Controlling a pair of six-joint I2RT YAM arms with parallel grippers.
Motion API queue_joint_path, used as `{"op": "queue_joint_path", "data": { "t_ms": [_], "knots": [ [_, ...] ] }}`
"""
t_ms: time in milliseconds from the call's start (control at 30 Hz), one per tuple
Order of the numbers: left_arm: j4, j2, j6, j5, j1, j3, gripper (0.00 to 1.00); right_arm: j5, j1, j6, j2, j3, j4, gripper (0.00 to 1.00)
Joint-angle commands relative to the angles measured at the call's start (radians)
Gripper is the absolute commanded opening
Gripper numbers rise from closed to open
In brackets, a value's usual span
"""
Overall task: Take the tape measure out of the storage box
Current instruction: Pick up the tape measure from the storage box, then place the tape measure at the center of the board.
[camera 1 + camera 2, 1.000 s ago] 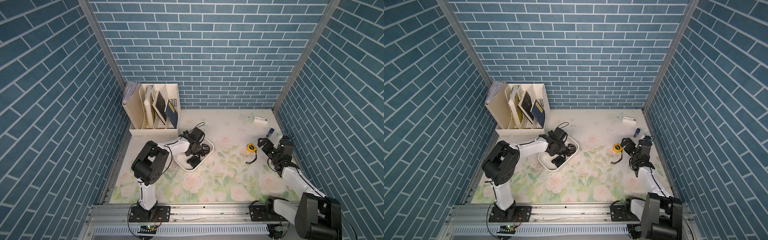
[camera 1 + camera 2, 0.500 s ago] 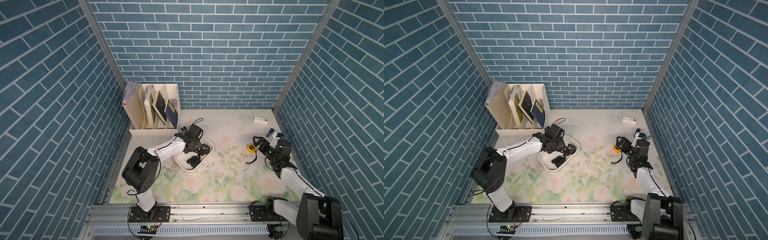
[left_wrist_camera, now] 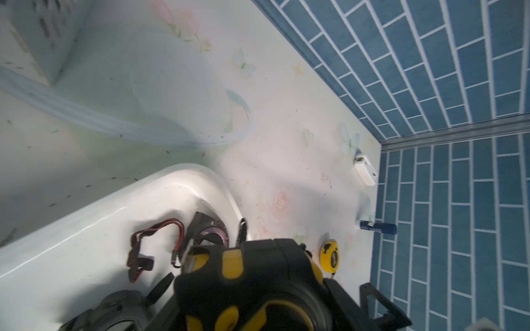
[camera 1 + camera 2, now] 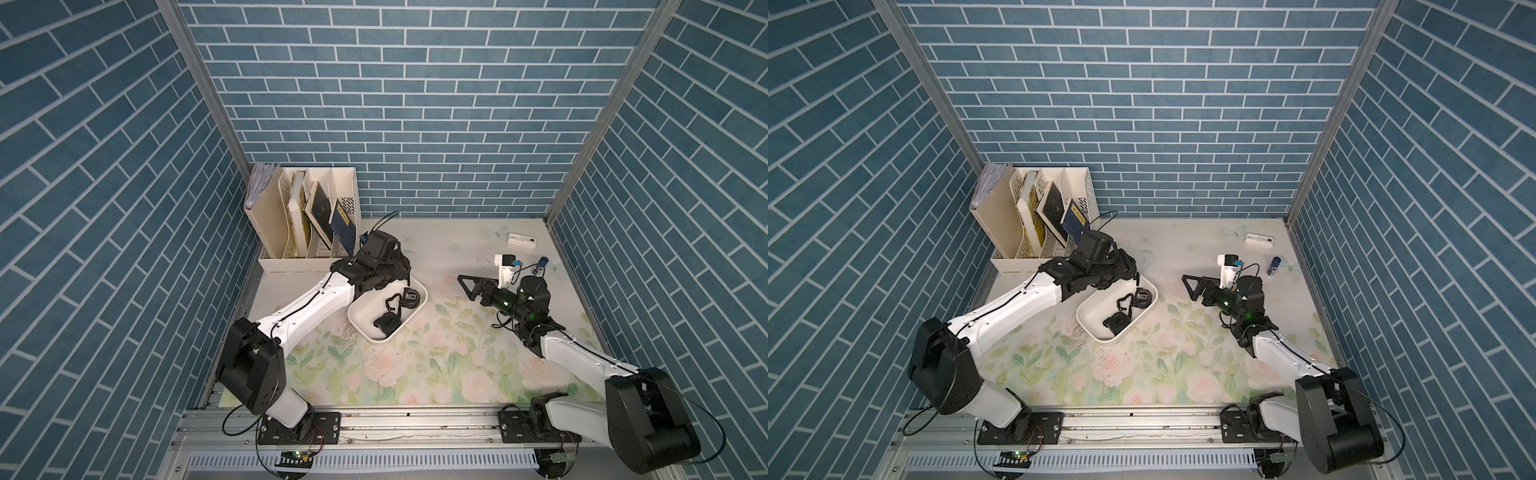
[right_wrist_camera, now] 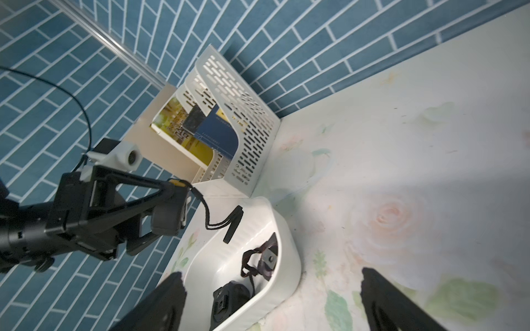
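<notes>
Two dark items [image 4: 386,324] that look like more measures lie in the storage box [image 4: 368,309], but the one that matters is up in the air. The black-and-yellow tape measure [image 3: 249,286] is clamped in the left gripper [image 5: 165,200], raised above the box's far end, on the side toward the file holder [image 4: 307,216]. Its wrist strap [image 5: 213,225] dangles down, and the tab hangs just over the box rim. The right gripper [image 4: 466,286] hovers over the mat [image 4: 415,374] across from the box, with its jaws spread wide and holding nothing.

The strap worries me most. If the arm carries the measure off low, the tab could catch the rim or tangle with the straps inside, dragging the box or twisting the case in the jaws. The case is rounded, and I can't tell how deep the fingers bite, so a jerk might drop it back in.

The file holder stands close behind that wrist, and a swing that way would knock it. The right arm also points at the box, with a yellow measure [image 3: 329,256] lying on the mat on that side. Setting down there risks a bump.
</notes>
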Motion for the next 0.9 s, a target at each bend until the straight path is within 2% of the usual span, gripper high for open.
{"op": "queue_joint_path", "data": {
  "t_ms": [0,133,333,867],
  "knots": [
    [0.095,-0.013,-0.04,0.098,0.001,0.029,0.0,-0.025,0.077,0.038,0.052,0.042,0.161,0.96],
    [0.152,-0.013,-0.069,0.136,0.0,0.019,0.0,0.004,0.161,0.052,0.132,0.088,0.235,0.93],
    [0.191,-0.038,-0.101,0.136,-0.001,-0.018,0.0,0.057,0.244,0.039,0.222,0.167,0.273,0.9],
    [0.21,-0.059,-0.111,0.141,-0.007,-0.042,0.0,0.14,0.334,0.014,0.349,0.302,0.283,0.85]
  ]
}}
